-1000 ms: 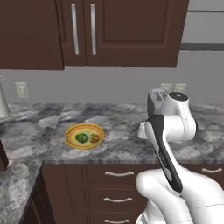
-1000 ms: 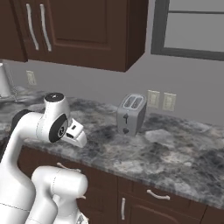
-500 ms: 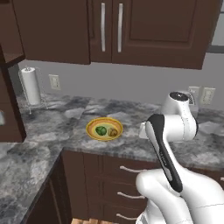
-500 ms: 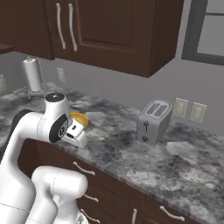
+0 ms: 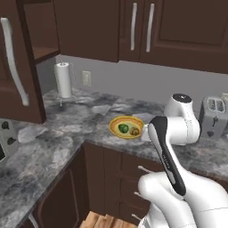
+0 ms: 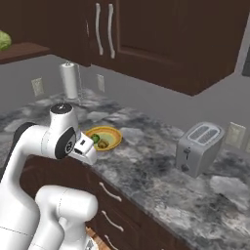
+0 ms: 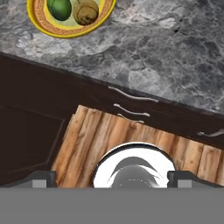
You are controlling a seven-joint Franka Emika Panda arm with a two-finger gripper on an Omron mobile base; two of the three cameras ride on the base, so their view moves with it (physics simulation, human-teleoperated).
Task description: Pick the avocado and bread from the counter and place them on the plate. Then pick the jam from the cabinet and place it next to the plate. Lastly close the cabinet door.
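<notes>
The dark brown wooden wall cabinet stands open at the left, and its tall panelled cabinet door with the long silver bar handle swings out toward the robot. The door is the biggest and stiffest thing left to deal with. It should turn freely on its hinges, and a push on the flat panel near the handle side would probably serve better than a pinch on the slick bar.

Below lies the grey marbled stone bench, hard and level. On it rests the round flat plate with orange-yellow rim and pale green centre, which already carries both the small dark green glossy avocado and the small golden-brown lump of bread, side by side and touching or nearly so.

That leaves the jam, which I cannot make out on the cabinet shelf from here. A small glass jar would be rigid, smooth and somewhat slippery, and breakable if dropped, so a grasp across its round body below the lid looks safest.

The fingers are spread wide and empty, pointing down past the bench edge toward the wooden floor.
</notes>
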